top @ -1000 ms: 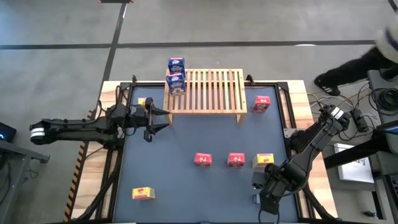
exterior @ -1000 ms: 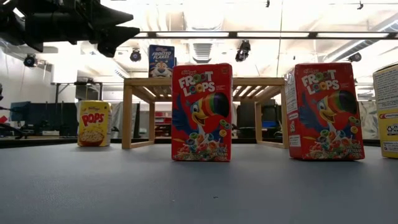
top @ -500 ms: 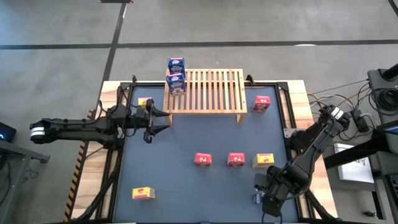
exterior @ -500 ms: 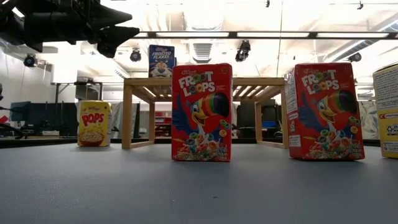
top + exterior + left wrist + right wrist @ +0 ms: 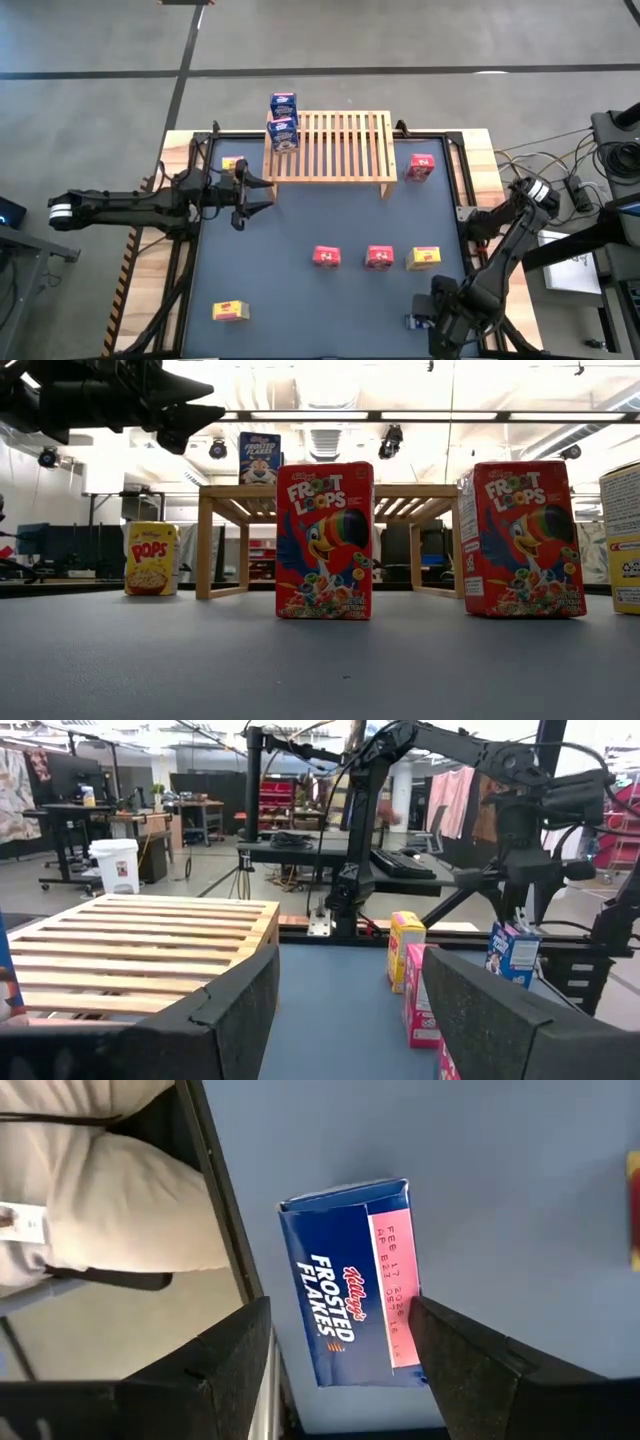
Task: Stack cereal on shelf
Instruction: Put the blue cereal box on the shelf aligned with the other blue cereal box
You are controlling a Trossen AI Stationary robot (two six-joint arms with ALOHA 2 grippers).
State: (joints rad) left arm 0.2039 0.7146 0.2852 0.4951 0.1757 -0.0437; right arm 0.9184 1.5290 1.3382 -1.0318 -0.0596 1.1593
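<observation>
The wooden slatted shelf [image 5: 330,147] stands at the far middle of the table. Two blue cereal boxes [image 5: 283,133] are at its far left corner, one behind the other. Red boxes [image 5: 326,256] [image 5: 379,257] and a yellow one [image 5: 424,258] stand in a row. Another red box [image 5: 421,167] stands right of the shelf. A yellow box [image 5: 232,165] stands left of the shelf, and another [image 5: 230,311] lies near left. My right gripper [image 5: 340,1308] points down, open, over a blue box [image 5: 355,1325] at the near right. My left gripper [image 5: 255,190] is open, level and empty beside the shelf.
The table's dark rail [image 5: 225,1230] runs close beside the blue box, with light cloth [image 5: 110,1200] beyond it. From my left wrist, my right arm [image 5: 530,810] shows above the blue box [image 5: 512,952]. Bare mat [image 5: 300,220] lies between the shelf and the row.
My right gripper has gone toward the table's near edge and a little down, rolling slightly, and now stands over the blue box at the near right. A person at the far right has gone out of view.
</observation>
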